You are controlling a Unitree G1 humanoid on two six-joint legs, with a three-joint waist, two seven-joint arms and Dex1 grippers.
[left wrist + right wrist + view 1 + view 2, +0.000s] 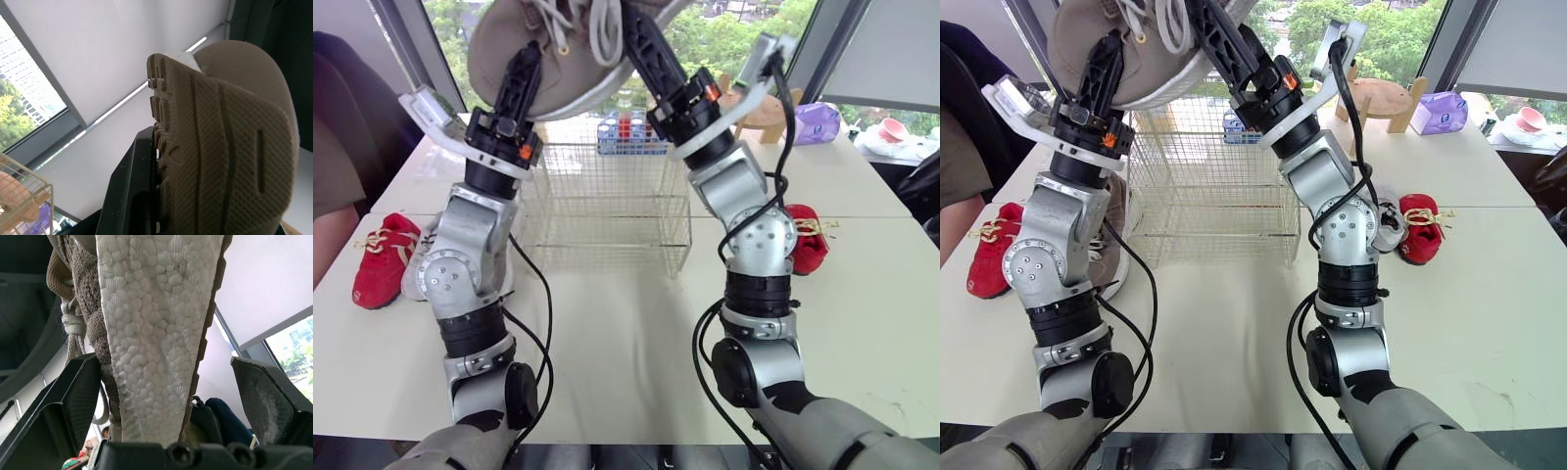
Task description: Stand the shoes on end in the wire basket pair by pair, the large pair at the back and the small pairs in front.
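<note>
Left eye view: large tan shoe (504, 44) was up at the top of the frame, above the wire basket (607, 211), white laces dangling at top centre. Both arms reached up to it. From the left came the left gripper (522, 67), jaws clenched on the shoe as far as could be seen. Left wrist view showed one black finger (129, 191) pressed along the edge of the ribbed tan sole. From the right came the right gripper (641, 37). Right wrist view showed its jaws released and spread wide, straddling the shoe. One finger (73, 401) touched the knit upper. The other stood apart, pale wall showing in the gap, with white pebbled sole foam between them.

Basket stood mid-frame on the white desk (626, 333). A red shoe (382, 262) lay on the desk at left, near the left arm. Another red shoe (810, 240) lay at right, partly behind the right arm. Right eye view showed a second tan shoe (1116, 235) just left of the basket, behind the left arm. A person's sleeve (333, 157) was at the far left edge, a purple pack (818, 123) at upper right.
</note>
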